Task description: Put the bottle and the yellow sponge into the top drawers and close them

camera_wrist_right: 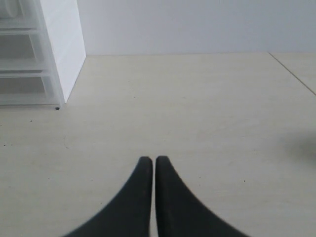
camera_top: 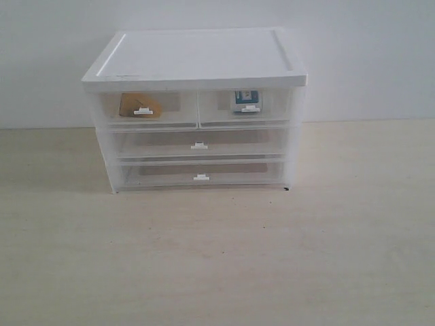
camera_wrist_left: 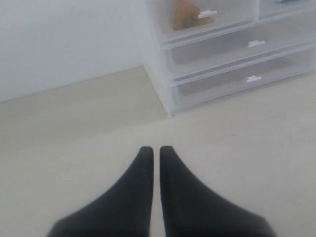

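**A:** How are your arms sitting?

**B:** My left tool (camera_wrist_left: 155, 150) hangs over the tabletop (camera_top: 217, 258), aimed at the front corner of the drawer cabinet (camera_top: 197, 61) and well apart from it. Its black fingers (camera_wrist_left: 138, 187) are pressed together with only a slit between them, and they pinch nothing. My right tool (camera_wrist_right: 148, 160) is pressed together and empty in the same way. It is out past the cabinet's other side, over bare tabletop.

**A:** And the things?

**B:** Both are inside the cabinet's top drawers (camera_top: 178, 107), whose fronts sit flush with the cabinet's face. The yellow sponge (camera_top: 136, 103), an orange-yellow wedge, lies in the drawer on the cabinet's left half as the exterior view shows it, just behind the white clip handle (camera_top: 143, 111). The bottle (camera_top: 246, 98) stands in the drawer on the cabinet's right half, its teal and white label showing through the clear plastic.
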You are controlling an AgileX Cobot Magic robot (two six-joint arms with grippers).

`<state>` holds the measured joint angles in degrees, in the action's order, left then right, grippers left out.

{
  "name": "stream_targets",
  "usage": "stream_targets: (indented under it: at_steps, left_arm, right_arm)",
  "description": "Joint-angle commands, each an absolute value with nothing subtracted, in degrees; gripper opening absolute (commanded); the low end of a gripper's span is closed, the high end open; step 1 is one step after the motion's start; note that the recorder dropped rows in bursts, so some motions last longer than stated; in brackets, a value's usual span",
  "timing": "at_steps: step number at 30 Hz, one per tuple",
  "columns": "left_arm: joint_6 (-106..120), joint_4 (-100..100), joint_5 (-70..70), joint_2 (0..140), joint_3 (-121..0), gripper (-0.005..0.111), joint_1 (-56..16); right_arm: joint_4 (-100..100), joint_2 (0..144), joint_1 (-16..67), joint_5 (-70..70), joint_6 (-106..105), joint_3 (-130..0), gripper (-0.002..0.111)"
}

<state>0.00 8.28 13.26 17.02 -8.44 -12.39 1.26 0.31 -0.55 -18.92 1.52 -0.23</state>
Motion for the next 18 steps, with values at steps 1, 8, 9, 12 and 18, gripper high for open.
stream_targets:
  at_steps: [1, 8, 9, 12, 18]
  left_arm:
    - [0.0, 7.3, 12.87, 13.35, -6.22, 0.004, -9.31]
    - [-0.42, 6.09, 12.87, 6.43, -3.49, 0.004, -5.14]
    - [-0.42, 5.78, 13.12, 5.25, -3.0, 0.004, -4.43]
    - [-0.42, 5.55, 13.48, 2.43, -2.04, 0.004, -2.67]
    - [-0.42, 4.74, 13.59, 0.42, -0.56, 0.004, -0.6]
  right_arm:
    - [1.65, 0.0, -0.47, -18.46, 1.38, 0.0, 0.0]
    - [1.65, 0.0, -0.47, -18.32, 1.38, 0.0, 0.0]
    - [1.65, 0.0, -0.47, -18.32, 1.38, 0.0, 0.0]
    - [1.65, 0.0, -0.47, -18.45, 1.38, 0.0, 0.0]
    - [1.65, 0.0, -0.47, -18.45, 1.38, 0.0, 0.0]
